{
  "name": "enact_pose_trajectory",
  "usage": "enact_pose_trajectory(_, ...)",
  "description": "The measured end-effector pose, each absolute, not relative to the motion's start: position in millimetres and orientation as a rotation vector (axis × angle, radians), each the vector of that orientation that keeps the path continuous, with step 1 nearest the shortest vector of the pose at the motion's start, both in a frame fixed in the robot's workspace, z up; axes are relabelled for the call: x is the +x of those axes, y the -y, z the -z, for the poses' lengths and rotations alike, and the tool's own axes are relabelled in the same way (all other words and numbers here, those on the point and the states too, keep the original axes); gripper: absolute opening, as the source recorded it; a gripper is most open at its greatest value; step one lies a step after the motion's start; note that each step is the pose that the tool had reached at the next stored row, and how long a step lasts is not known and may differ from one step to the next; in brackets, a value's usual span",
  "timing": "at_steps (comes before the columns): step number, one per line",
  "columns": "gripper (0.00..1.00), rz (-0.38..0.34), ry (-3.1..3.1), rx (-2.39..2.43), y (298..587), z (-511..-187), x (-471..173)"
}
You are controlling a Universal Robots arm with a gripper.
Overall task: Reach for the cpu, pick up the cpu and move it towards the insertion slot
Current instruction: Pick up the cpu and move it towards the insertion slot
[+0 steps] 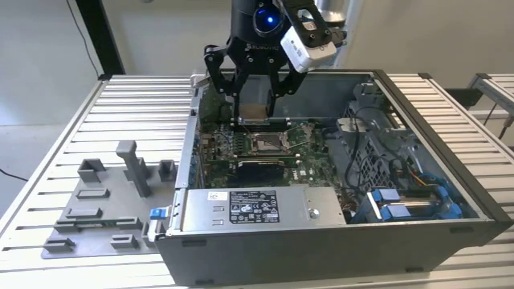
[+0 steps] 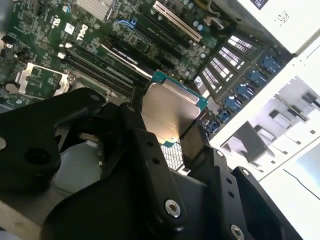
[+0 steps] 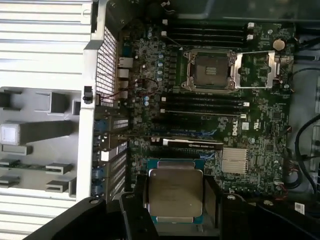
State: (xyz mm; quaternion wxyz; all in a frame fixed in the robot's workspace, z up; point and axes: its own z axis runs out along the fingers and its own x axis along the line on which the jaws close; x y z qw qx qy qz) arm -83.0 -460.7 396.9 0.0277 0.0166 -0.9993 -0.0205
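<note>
1. A pale wall [image 1: 425,36] fills the top of the exterior view, plain and evenly lit.
2. A dark upright post [image 1: 100,33] stands at the upper left, with a thin black cable [image 1: 79,30] hanging beside it.
3. The slatted aluminium table [image 1: 105,120] spans the middle and lower frame.
4. A second slatted table [image 1: 496,84] shows at the right edge.
5. Light grey floor [image 1: 20,138] lies at the left edge.

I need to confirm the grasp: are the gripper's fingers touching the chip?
Touching. In both wrist views the gripper clamps the chip by its opposite edges, above the board.
</note>
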Motion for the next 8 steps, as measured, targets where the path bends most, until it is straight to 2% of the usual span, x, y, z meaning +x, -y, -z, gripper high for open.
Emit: enact_pose_trajectory(8,0.00,0.063,3.091,0.051,460.7,-397.0,-63.4)
